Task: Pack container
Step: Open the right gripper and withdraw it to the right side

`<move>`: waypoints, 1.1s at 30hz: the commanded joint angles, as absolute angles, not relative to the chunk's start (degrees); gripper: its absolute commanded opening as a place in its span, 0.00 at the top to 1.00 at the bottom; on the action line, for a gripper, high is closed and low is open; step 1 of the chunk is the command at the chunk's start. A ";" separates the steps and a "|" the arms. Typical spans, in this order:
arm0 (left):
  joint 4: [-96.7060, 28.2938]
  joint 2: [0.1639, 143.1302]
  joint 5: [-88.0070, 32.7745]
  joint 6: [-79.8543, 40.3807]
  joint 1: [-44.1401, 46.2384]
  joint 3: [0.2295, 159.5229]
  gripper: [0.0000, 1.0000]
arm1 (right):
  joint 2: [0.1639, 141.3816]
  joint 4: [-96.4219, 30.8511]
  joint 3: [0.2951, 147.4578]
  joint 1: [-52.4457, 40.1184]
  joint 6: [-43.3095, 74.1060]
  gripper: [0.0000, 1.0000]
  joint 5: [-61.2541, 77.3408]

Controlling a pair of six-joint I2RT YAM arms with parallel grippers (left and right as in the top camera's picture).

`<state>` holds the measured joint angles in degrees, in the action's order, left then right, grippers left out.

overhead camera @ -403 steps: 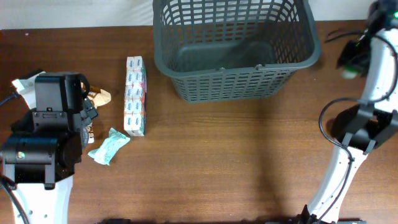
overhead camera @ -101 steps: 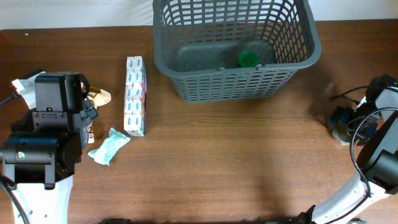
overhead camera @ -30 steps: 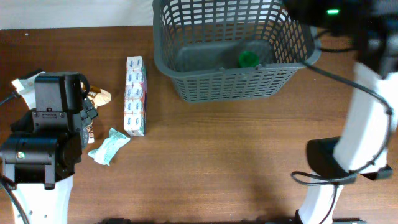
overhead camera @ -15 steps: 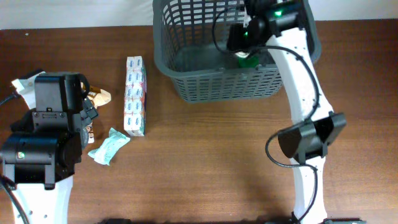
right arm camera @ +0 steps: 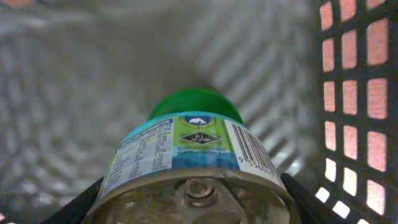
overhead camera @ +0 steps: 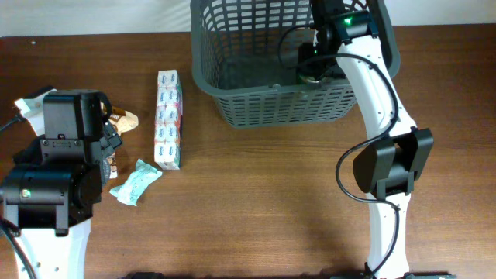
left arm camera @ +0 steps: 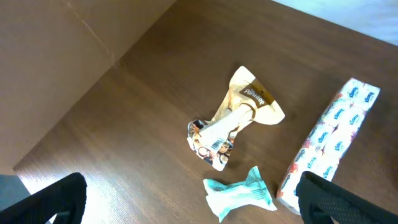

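Overhead, the basket (overhead camera: 263, 105) is standing at the far edge of the table (overhead camera: 256, 201), yet only the right wrist view is showing the right jaws grasping a can (right arm camera: 193, 155) inside it; the left jaws are hanging released.

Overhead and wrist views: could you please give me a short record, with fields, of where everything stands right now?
basket: on the table, at the top of the overhead view
right jaws: closed on the tin can, down inside the basket
green-lidded jar: in the basket, just beyond the can
left jaws: open, empty, above the table
loose on table: tissue-pack strip, teal packet, crumpled wrapper
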<state>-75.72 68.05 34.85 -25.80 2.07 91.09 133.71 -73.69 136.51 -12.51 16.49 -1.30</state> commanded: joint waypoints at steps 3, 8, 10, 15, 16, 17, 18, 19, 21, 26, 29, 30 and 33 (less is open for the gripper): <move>-75.75 68.18 34.65 -26.11 1.69 91.88 0.00 | 132.60 -72.51 134.52 -12.36 16.56 0.96 -0.45; -75.72 68.18 34.65 -26.11 1.69 91.88 0.00 | 132.60 -72.20 134.52 -12.36 16.56 0.61 -0.21; -75.75 68.18 34.65 -26.11 1.69 91.88 0.00 | 132.60 -72.20 134.52 -12.34 16.56 0.49 -0.21; -75.75 68.18 34.65 -26.11 1.69 91.88 0.00 | 132.60 -72.18 134.52 -12.36 16.56 0.20 -0.21; -75.72 68.18 34.65 -26.11 1.69 91.88 0.00 | 132.60 -72.18 134.52 -12.34 16.53 0.09 -0.03; -75.72 68.18 34.65 -26.11 1.69 91.88 0.00 | 132.60 -72.20 134.52 -12.34 16.53 0.00 0.14; -75.72 68.18 34.65 -26.11 1.69 91.88 0.00 | 132.60 -72.20 134.52 -12.34 16.53 0.01 0.40; -75.72 68.18 34.65 -26.11 1.69 91.88 0.00 | 132.60 -72.18 134.52 -12.36 16.56 0.01 0.73; -75.72 68.18 34.65 -26.11 1.69 91.88 0.00 | 132.60 -72.20 134.52 -12.36 16.53 0.01 1.10; -75.72 68.18 34.65 -26.11 1.69 91.88 0.00 | 132.44 -72.90 135.00 -12.34 14.33 0.01 1.04; -75.72 68.18 34.65 -26.11 1.69 91.88 0.01 | 131.98 -74.35 137.10 -12.34 13.45 0.01 0.80; -75.72 68.18 34.65 -26.11 1.69 91.88 0.01 | 131.76 -74.91 138.32 -12.29 13.45 0.01 0.78; -75.72 68.18 34.65 -26.11 1.69 91.88 0.00 | 131.33 -76.73 143.74 -12.21 13.45 0.01 0.75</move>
